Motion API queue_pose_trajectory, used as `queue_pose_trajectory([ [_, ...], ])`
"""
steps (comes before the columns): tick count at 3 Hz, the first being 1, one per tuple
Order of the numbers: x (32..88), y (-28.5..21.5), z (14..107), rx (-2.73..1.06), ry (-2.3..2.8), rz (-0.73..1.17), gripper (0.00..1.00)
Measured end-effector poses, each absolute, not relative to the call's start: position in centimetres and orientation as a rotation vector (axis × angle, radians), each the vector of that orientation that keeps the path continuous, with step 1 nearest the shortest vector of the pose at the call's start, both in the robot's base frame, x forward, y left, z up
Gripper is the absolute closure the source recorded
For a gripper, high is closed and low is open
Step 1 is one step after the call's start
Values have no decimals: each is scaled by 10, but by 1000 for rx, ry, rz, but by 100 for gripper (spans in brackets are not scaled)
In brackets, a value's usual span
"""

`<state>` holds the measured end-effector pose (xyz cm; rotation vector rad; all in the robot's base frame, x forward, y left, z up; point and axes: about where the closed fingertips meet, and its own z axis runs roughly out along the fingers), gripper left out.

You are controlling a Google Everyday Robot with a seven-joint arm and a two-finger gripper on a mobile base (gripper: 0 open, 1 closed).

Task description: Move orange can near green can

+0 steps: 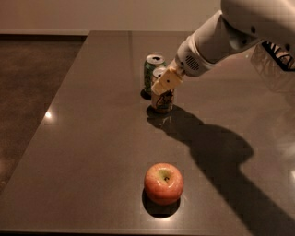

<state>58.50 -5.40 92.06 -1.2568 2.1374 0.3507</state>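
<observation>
The pincer (165,83) was opening at the orange can (162,102) near its top, apparently to leave it upright just beside the green can (152,69) (apple (163,183) well apart).

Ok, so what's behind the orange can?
The green can stands upright just behind the orange can. Its lower part is hidden by that can and the gripper, which sits at the orange can's top. Whether the cans touch is unclear.

A dark, polished grey-brown table (92,152) carries small glints of light near its left edge. Left of the table lies mottled brown floor (27,92); beyond its far edge rises a pale wall (92,14). Over the table's far middle the gripper (163,85) opens at the orange can (162,104).
</observation>
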Motion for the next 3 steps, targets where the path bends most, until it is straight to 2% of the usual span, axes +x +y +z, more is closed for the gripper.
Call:
queue_pose_trajectory([
  [2, 594, -65, 916, -1208, 2125, 377, 17],
  [3, 593, -63, 917, -1212, 2124, 376, 0],
])
